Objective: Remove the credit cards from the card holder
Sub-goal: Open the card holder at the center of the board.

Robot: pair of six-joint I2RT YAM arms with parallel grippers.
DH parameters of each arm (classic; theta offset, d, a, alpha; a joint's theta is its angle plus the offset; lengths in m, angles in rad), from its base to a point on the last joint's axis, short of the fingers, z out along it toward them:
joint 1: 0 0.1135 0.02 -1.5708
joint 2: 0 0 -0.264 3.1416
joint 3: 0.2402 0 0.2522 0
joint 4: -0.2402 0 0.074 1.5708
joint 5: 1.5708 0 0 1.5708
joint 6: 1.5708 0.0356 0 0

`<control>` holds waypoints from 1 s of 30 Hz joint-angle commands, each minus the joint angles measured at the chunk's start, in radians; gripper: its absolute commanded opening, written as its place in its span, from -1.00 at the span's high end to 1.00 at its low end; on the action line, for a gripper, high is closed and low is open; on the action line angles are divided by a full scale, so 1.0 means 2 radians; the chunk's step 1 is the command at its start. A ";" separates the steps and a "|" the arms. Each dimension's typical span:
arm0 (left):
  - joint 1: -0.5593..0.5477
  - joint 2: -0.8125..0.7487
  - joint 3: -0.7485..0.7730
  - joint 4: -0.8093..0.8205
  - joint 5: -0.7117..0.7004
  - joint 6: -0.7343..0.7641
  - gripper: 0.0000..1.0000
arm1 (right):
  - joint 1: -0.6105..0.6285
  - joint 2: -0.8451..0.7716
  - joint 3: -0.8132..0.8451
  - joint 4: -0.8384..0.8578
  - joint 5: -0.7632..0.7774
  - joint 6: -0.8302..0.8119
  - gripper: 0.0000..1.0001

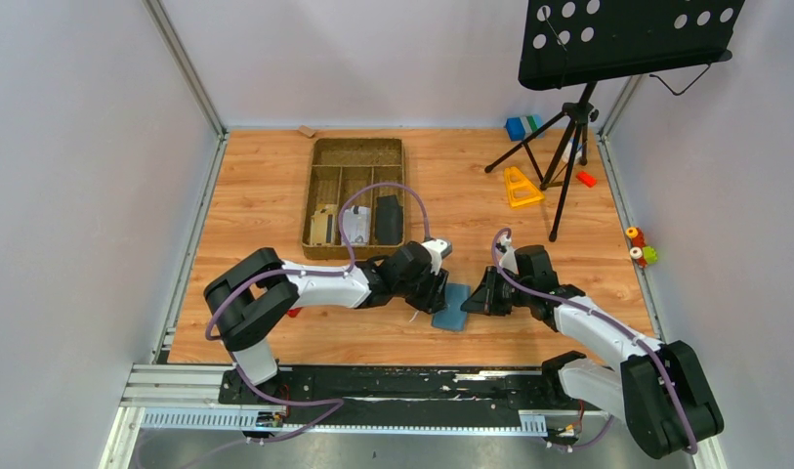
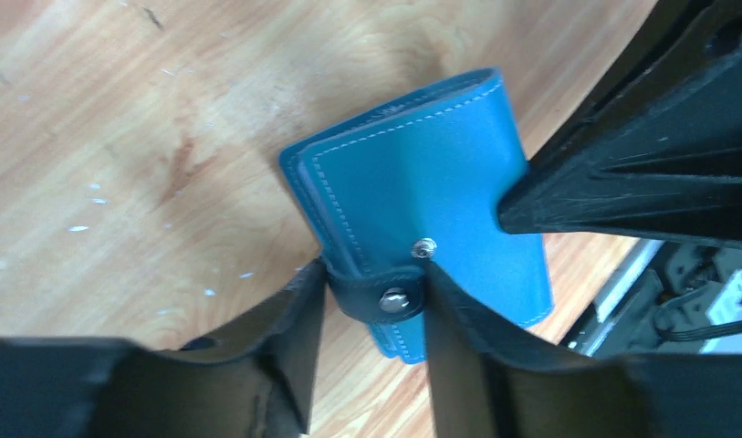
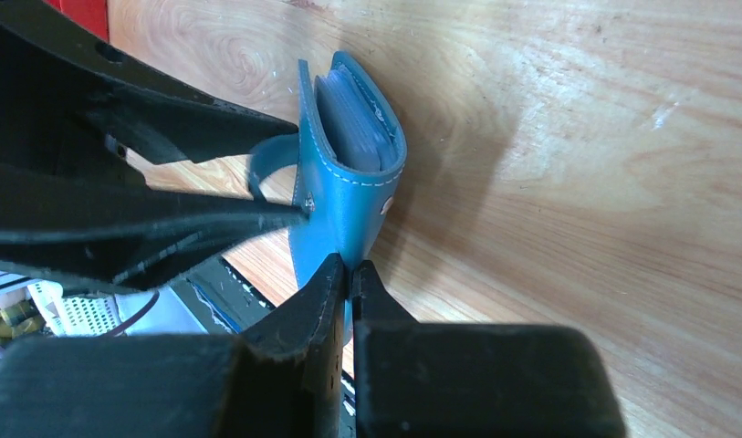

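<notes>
The slate-blue card holder [image 1: 453, 306] lies folded on the wooden table between my two grippers. In the left wrist view the card holder [image 2: 431, 173] shows its stitched cover and a bare metal snap stud [image 2: 423, 246]. My left gripper [image 2: 374, 301] is closing on the dark snap strap [image 2: 390, 297], which is off the stud. My right gripper [image 3: 349, 272] is shut on the edge of the card holder's cover [image 3: 339, 210]. Pale layered edges [image 3: 353, 114] show inside the fold; I cannot tell cards from pockets. No credit card is out in the open.
A brown divided tray [image 1: 355, 195] with a few items stands behind the left arm. A music stand's tripod [image 1: 568, 147], a yellow triangle [image 1: 521, 186], a blue-and-green block [image 1: 522, 126] and a small red piece [image 1: 586, 179] are at the back right. The black rail [image 1: 393, 386] runs along the near edge.
</notes>
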 commanded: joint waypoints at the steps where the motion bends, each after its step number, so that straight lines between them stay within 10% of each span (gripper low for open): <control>1: 0.010 0.002 0.022 -0.044 -0.047 -0.004 0.17 | 0.002 0.003 0.000 0.020 -0.001 -0.013 0.99; 7: 0.026 -0.017 -0.011 -0.019 -0.030 -0.017 0.31 | 0.002 0.005 0.000 0.019 -0.001 -0.015 0.99; 13: 0.031 -0.019 -0.039 0.026 -0.006 -0.031 0.87 | 0.002 0.008 -0.003 0.019 0.003 -0.019 0.95; 30: 0.032 -0.093 -0.096 0.072 0.013 -0.027 1.00 | 0.002 -0.033 0.032 -0.055 0.039 -0.082 -0.16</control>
